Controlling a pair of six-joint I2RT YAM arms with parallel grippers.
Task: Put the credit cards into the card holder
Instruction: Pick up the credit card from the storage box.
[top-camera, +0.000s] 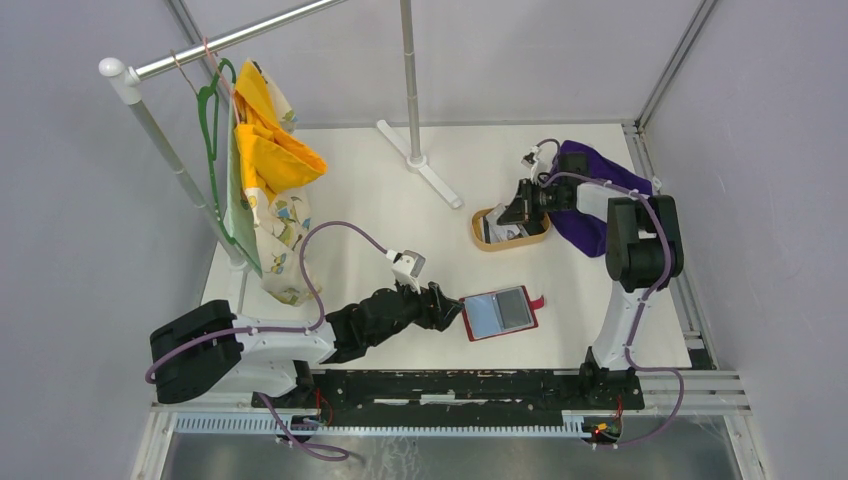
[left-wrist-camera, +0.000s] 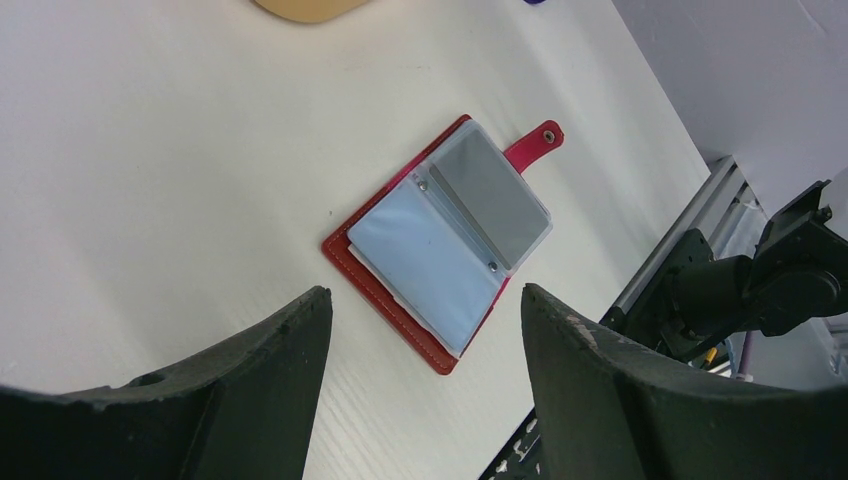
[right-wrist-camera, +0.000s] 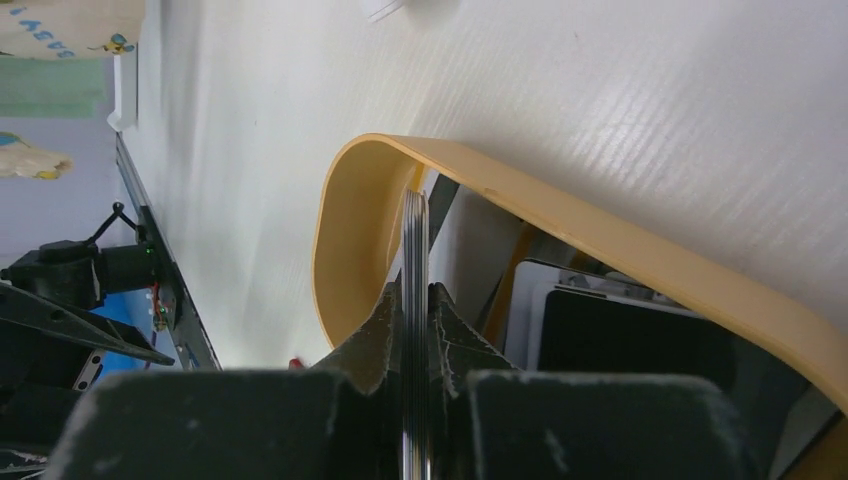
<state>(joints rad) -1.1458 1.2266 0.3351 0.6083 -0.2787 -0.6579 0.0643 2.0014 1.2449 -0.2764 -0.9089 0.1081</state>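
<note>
The red card holder (top-camera: 500, 313) lies open on the white table, with a pale blue and a grey card showing under its clear sleeves (left-wrist-camera: 440, 240). My left gripper (top-camera: 455, 310) sits just left of it, open, with nothing between its fingers (left-wrist-camera: 425, 295). Over the tan oval tray (top-camera: 482, 235), my right gripper (top-camera: 512, 214) is shut (right-wrist-camera: 415, 285) on credit cards seen edge-on (right-wrist-camera: 415, 230), a thin silvery stack standing upright inside the tray's rim (right-wrist-camera: 600, 240). More cards, one of them black (right-wrist-camera: 630, 345), lie in the tray.
A purple cloth (top-camera: 590, 200) lies behind the right arm. At the back left stands a clothes rail (top-camera: 170, 160) with a green hanger and yellow and patterned cloths (top-camera: 270, 150). A pole with a white foot (top-camera: 420, 160) stands at the back centre.
</note>
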